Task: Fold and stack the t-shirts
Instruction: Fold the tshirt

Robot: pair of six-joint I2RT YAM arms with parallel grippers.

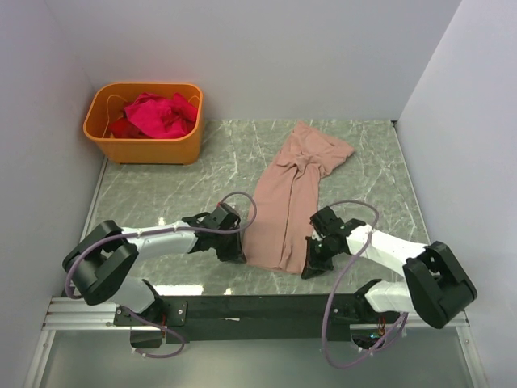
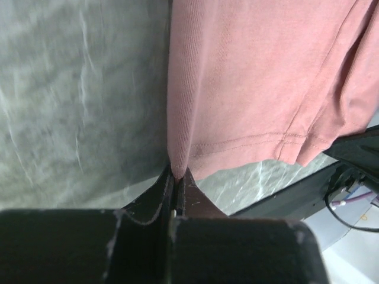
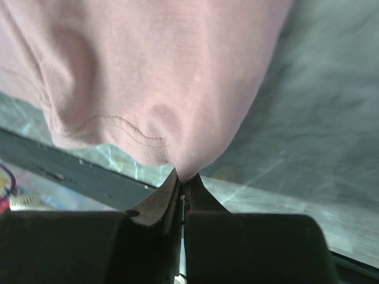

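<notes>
A dusty pink t-shirt (image 1: 291, 194) lies bunched lengthwise on the marble table, hem toward me. My left gripper (image 1: 239, 252) is shut on the hem's left corner; the left wrist view shows the pink cloth (image 2: 249, 89) pinched at my left gripper's tips (image 2: 177, 173). On the hem's right corner my right gripper (image 1: 310, 260) is shut, and in the right wrist view the pink cloth (image 3: 154, 83) is caught between my right gripper's tips (image 3: 185, 177). Magenta and red t-shirts (image 1: 157, 115) lie crumpled in the tub at the back left. No print shows on the pink shirt.
An orange plastic tub (image 1: 145, 148) stands at the back left corner. White walls close in the table on the left, back and right. A black rail (image 1: 266, 307) runs along the near edge by the arm bases.
</notes>
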